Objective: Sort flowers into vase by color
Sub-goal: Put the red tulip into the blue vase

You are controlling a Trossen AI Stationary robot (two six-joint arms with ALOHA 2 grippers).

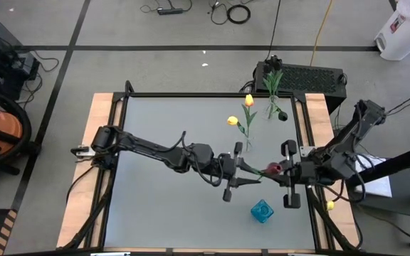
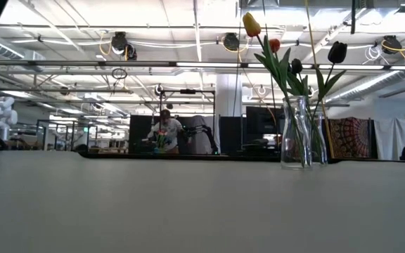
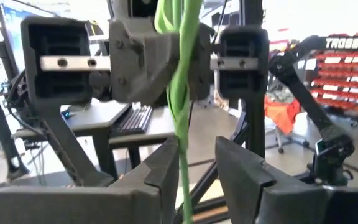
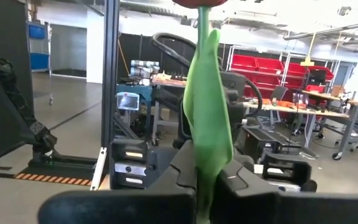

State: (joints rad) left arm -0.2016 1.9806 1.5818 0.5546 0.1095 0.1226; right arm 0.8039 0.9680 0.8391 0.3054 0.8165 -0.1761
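A red-headed flower hangs over the table's right half between my two grippers. My right gripper, reaching in from the right, is shut on it. My left gripper faces it from the left and is open. The flower's thin green stem runs through the gap between the left fingers, close to one finger; whether they touch, I cannot tell. Yellow flowers stand in a clear glass vase. Dark flowers stand in a second glass vase farther back. My right gripper pinches the flower's stem and a broad green leaf between its two fingers, a little below the red head. The fingers come in about level from the table's right side and lie across the stem. The flower is lifted clear of the table.
A small blue vase stands near the front right. A large black case lies beyond the far edge. The table's left half is bare grey surface. In the low view both glass vases stand at the right.
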